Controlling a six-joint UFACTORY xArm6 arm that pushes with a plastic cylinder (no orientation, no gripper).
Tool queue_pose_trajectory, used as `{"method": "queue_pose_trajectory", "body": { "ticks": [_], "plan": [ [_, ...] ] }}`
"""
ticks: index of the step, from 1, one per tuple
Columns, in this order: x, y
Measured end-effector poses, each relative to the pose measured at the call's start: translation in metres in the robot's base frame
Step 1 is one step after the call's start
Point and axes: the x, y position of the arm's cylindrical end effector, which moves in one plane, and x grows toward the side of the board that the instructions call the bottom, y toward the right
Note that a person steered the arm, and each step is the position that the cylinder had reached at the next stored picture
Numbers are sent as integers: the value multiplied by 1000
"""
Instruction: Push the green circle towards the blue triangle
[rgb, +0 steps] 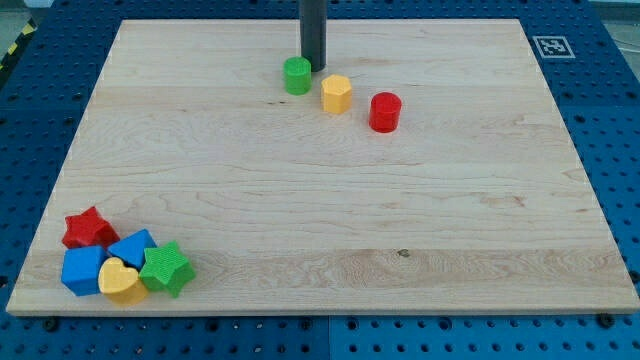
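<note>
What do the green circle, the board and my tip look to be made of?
Green circle: probably 3D-printed plastic, matte, with fine ribbing on its side. Board: pale wood, visible grain and a small knot, satin finish. My tip, just at the circle's upper right: a dark, smooth rod, plastic or coated metal; the view cannot tell which.

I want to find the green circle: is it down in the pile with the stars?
No, the green circle sits near the view's top beside my tip, far from the pile at the bottom left.
</note>
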Motion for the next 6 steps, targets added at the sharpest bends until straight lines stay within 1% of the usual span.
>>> {"method": "queue_pose_trajectory", "body": {
  "ticks": [1, 3, 6],
  "plan": [
    [4, -1],
    [25, -2],
    [29, -5]
  ]
}}
